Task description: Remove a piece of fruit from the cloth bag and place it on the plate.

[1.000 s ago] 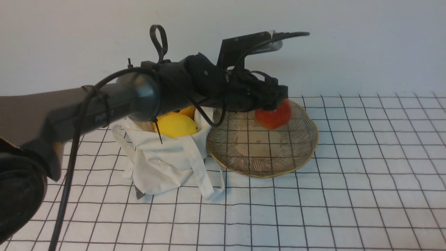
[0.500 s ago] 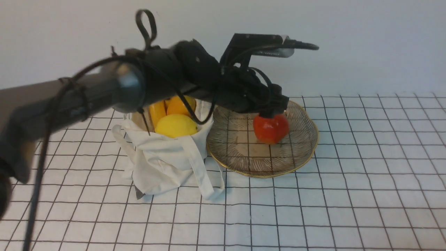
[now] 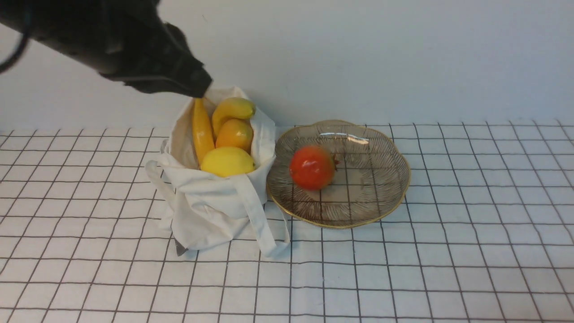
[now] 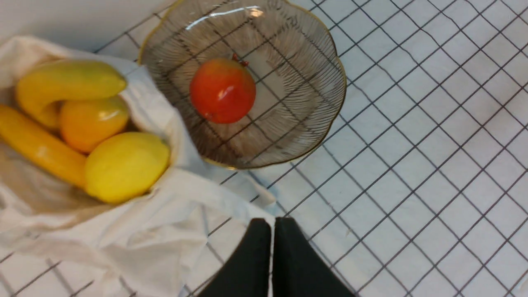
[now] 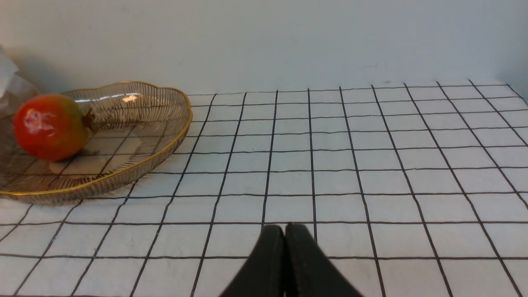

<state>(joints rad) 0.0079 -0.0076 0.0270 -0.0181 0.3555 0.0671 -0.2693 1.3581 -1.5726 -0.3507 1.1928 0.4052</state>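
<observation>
Broadly, underneath everything: bench under a white cloth gridded with thin black lines. Just beside the left pincer, tips pressed together on nothing: cloth bag, off-white soft fabric, rumpled and slouching, strap hanging in front. Farther out from that pincer, just beside the bag: plate, clear brownish glass, fine radiating ribs, wavy gold rim. Resting inside it, well apart from either pincer: piece of fruit, round, glossy, red-orange, small dark crown. In the bag's mouth: smooth yellow lemon, orange-yellow fruit, two long yellow fruits. Likewise pressed together and empty: right pincer, over bare grid, well apart from the plate.
</observation>
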